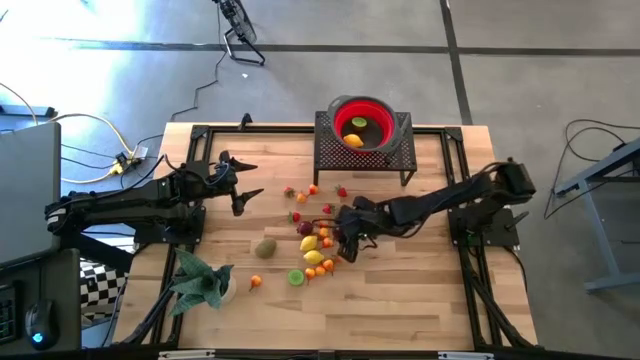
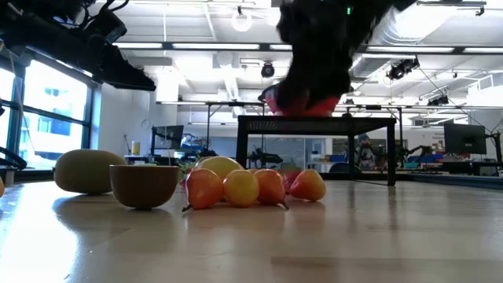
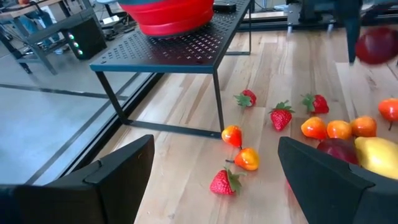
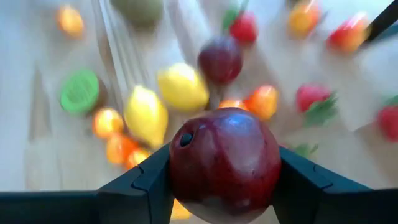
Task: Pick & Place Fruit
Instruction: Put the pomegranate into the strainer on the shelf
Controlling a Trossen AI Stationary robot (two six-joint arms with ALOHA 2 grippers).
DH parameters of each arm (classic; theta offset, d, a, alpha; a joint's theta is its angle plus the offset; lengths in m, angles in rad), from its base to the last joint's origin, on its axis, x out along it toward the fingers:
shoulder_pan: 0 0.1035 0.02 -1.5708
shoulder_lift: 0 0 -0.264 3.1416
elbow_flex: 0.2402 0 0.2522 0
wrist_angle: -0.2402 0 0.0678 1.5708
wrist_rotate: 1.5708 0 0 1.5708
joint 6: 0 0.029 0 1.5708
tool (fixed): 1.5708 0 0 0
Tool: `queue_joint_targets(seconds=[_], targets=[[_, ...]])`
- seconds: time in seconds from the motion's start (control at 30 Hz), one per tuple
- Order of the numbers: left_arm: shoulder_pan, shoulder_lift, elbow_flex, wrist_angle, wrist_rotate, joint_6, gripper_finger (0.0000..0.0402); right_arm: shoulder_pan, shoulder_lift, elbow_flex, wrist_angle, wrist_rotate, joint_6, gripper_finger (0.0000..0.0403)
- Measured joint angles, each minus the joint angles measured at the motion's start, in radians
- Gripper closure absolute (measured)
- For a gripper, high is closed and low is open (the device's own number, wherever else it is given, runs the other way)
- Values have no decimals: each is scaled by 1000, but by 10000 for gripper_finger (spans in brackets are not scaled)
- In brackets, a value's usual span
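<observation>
Several small toy fruits (image 1: 315,245) lie scattered on the middle of the wooden table: lemons, small oranges, strawberries, a kiwi (image 1: 265,247) and a green lime half (image 1: 296,277). Above this cluster my right gripper (image 4: 224,180) is shut on a dark-red plum (image 4: 224,162). That plum also shows in the left wrist view, plum (image 3: 376,45), up off the table. My left gripper (image 3: 214,146) waits open at the table's left, level, with nothing between its fingers. The red bowl (image 1: 362,122) stands on a black mesh stand (image 1: 330,150) at the far edge, with a lemon and a lime inside. My right gripper pinches the plum between its two fingers, one finger (image 4: 149,183) on each of its opposite sides (image 4: 180,168). The fingers slant down from the table's right side. The plum is lifted clear of the fruit and the table below it.
A green leafy plant (image 1: 200,280) lies near the front left corner, with a small orange (image 1: 256,282) beside it. The stand's legs (image 3: 217,99) rise from the table just beyond the strawberries. Bare wood lies along the near edge and at the right.
</observation>
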Motion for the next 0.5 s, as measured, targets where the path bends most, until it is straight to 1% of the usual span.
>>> queue_joint_targets(seconds=[0.13,0.3,0.4,0.5], targets=[[0,0,0,0,0,0,64,-15,-88,0,5,78,0,204],[0,0,0,1,-1,0,64,-53,-203,1,56,158,-12,208],[0,0,0,2,-3,0,64,-77,-255,1,93,203,-59,207],[0,0,0,1,-4,0,64,-114,-296,1,140,232,-139,207]])
